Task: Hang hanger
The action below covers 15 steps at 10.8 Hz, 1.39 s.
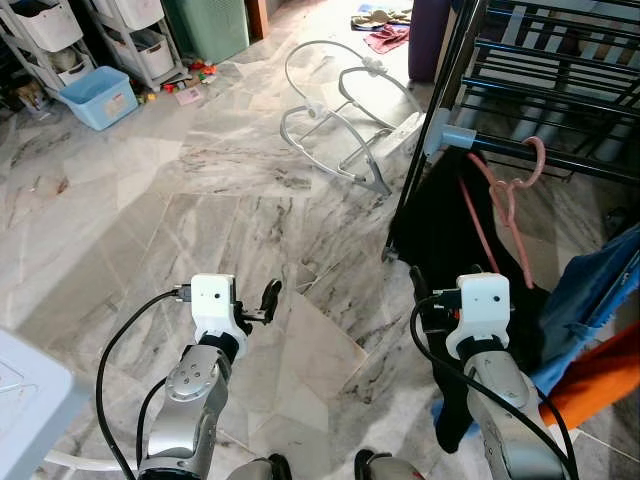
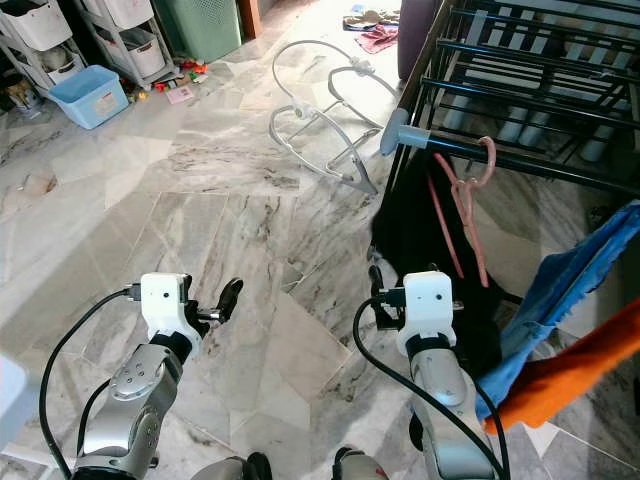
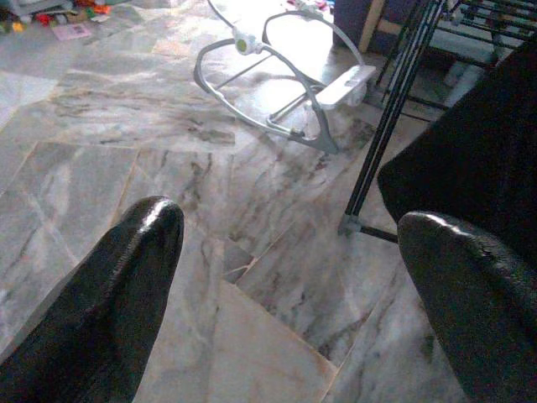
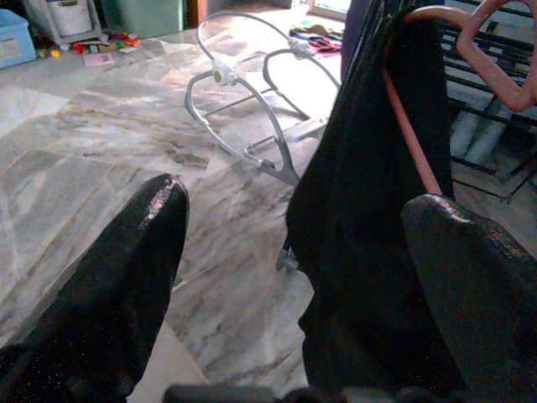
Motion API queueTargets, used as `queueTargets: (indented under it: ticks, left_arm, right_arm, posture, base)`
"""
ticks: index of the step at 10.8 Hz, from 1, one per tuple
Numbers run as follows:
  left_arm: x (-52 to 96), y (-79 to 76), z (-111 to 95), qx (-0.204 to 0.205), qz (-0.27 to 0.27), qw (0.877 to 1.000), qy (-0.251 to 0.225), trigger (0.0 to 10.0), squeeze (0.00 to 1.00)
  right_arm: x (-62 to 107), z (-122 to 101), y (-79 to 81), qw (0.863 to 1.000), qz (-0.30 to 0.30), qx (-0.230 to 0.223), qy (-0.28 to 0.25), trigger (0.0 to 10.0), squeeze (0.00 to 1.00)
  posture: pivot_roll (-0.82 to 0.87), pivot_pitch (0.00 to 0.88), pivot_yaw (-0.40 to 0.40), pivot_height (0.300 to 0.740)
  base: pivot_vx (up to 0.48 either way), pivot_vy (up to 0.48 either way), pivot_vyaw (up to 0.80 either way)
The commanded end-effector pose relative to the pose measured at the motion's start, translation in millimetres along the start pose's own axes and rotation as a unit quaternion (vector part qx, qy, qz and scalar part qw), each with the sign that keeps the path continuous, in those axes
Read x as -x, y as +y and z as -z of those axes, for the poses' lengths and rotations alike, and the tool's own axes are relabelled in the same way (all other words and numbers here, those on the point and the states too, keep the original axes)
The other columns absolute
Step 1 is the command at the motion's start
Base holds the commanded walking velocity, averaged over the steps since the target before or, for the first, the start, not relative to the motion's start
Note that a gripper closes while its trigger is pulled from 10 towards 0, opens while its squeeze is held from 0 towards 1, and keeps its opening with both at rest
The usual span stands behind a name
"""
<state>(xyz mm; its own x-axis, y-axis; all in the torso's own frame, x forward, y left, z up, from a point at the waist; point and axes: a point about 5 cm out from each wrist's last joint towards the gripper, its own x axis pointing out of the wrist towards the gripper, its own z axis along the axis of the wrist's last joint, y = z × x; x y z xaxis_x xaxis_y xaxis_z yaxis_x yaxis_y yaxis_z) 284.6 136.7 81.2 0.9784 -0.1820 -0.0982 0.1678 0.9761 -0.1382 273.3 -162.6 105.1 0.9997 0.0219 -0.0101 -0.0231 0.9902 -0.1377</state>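
A pink hanger (image 1: 508, 196) hangs by its hook from the front bar of a black drying rack (image 1: 570, 160), with a black garment (image 1: 440, 225) draped on it down to the floor. My right gripper (image 4: 294, 218) is open and holds nothing, low and just short of the black garment (image 4: 361, 210); the pink hanger (image 4: 495, 59) is above it. My left gripper (image 3: 289, 243) is open over the marble floor, to the left of the rack, with nothing between its fingers (image 1: 269, 294).
A grey bouncer frame (image 1: 340, 120) lies on the floor ahead. A blue bin (image 1: 100, 97) and shelf units stand at the far left. Blue cloth (image 1: 600, 285) and orange cloth (image 1: 600, 385) hang at the right. A white object (image 1: 25, 400) sits at the near left.
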Motion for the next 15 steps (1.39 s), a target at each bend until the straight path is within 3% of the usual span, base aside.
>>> queueTargets:
  ticks: [1,6,7,8,15]
  left_arm:
    - [3.2,3.2,6,-0.002,-0.002,1.0,0.015,10.0,0.0]
    - [3.2,3.2,6,-0.002,-0.002,1.0,0.015,10.0,0.0]
    - [12.4,14.8,3,-0.049,-0.021,0.999,0.008,10.0,0.0]
    - [16.1,16.8,2,-0.072,-0.023,0.997,0.005,10.0,0.0]
    - [1.8,17.7,-3,-0.052,-0.024,0.998,-0.001,10.0,0.0]
  right_arm:
    - [2.4,0,-0.7,1.0,0.005,-0.002,0.0,10.0,0.0]
    - [2.4,0,-0.7,1.0,0.005,-0.002,0.0,10.0,0.0]
    - [-5.1,3,-1.4,1.0,0.006,-0.025,0.006,10.0,0.0]
    - [-5.5,7,-1.6,0.999,0.009,-0.035,0.012,10.0,0.0]
    - [-7.1,7,-6.2,0.999,0.023,-0.048,0.009,10.0,0.0]
  posture:
    - [-0.18,0.185,0.066,0.74]
    - [-0.18,0.185,0.066,0.74]
    - [-0.14,0.179,0.1,0.74]
    - [-0.14,0.18,0.099,0.74]
    - [-0.16,0.159,0.097,0.74]
  base:
    - [0.0,0.0,0.0]
    - [0.0,0.0,0.0]
    - [0.0,0.0,0.0]
    - [0.0,0.0,0.0]
    - [0.0,0.0,-0.11]
